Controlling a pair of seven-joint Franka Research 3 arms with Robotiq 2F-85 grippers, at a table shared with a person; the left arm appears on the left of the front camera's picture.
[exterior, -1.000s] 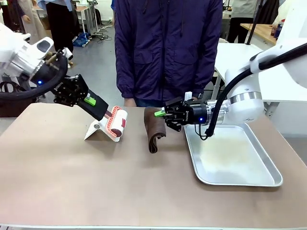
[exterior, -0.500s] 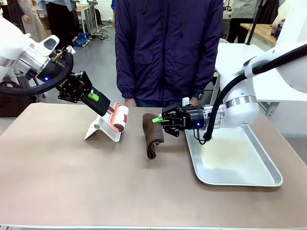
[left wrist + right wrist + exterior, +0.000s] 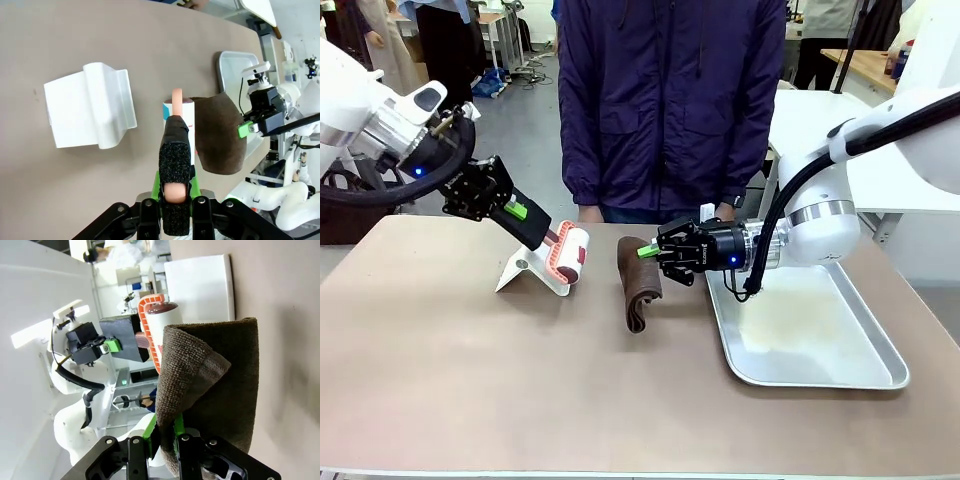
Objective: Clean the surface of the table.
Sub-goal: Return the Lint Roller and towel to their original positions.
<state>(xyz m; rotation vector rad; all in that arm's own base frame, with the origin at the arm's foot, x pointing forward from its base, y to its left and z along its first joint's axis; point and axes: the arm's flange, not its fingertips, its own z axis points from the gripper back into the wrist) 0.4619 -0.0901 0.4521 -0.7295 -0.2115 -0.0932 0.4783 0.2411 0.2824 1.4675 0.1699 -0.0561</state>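
Left gripper (image 3: 542, 237) has lifted its clamped lint roller (image 3: 567, 254) slightly above the white stand (image 3: 525, 272); right gripper (image 3: 648, 251) pinches the brown cloth (image 3: 640, 285), fingertips buried, draped onto the table (image 3: 520, 380).

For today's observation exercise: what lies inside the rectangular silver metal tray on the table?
The rectangular silver metal tray holds no objects, only a faint pale smear on its floor. Its far-left corner is hidden behind the right arm's black end effector.
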